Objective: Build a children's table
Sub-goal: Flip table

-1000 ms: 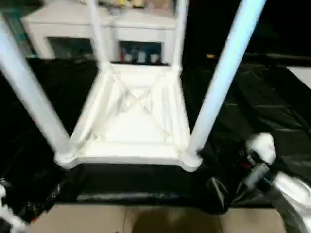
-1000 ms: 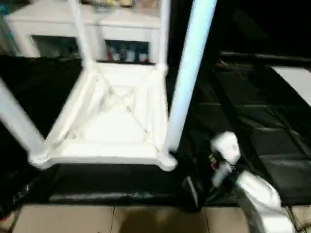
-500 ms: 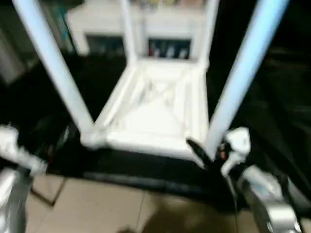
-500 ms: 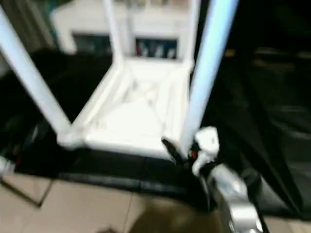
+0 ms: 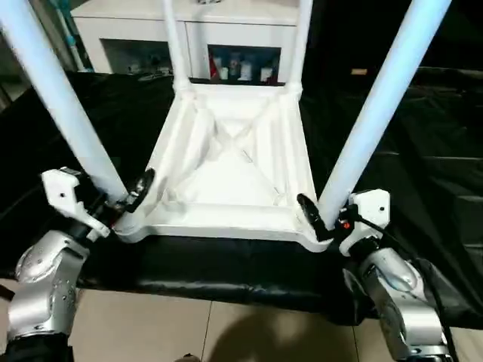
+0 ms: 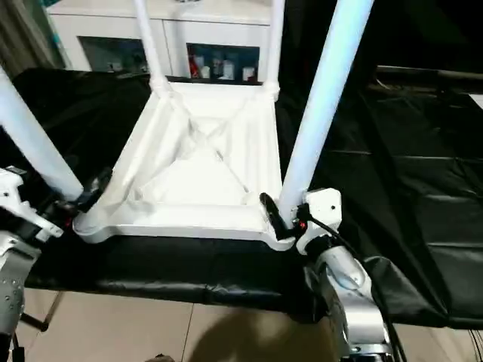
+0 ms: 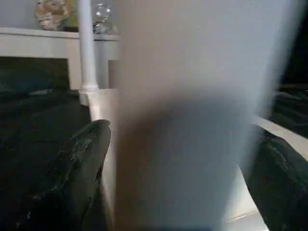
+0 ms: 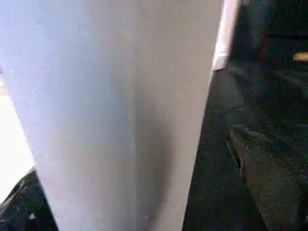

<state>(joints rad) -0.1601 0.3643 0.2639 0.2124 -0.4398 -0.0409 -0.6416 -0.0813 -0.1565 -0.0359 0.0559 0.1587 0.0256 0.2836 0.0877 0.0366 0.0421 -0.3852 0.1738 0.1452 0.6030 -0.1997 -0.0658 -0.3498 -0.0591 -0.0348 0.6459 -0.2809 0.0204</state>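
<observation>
On the black-covered surface [image 5: 423, 151] in front of the white cabinet [image 5: 189, 30], the tabletop [image 5: 226, 166] lies upside down with all four legs up. Since a second ago both arms have come in: the left pincer [image 5: 130, 197] now straddles the near-left leg [image 5: 60, 105], the right pincer [image 5: 321, 219] the near-right leg [image 5: 381, 113], fingers spread either side, not clamped. Looks like seating checks or lifting to flip it.

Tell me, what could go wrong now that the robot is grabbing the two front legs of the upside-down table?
The left hand and right hand each sit around a near leg, low by its socket. If they squeeze or pull unevenly, a leg might tilt or pop out. The tabletop lies close to the edge of the black-covered surface, so a tug towards the robot could slide it off.
</observation>
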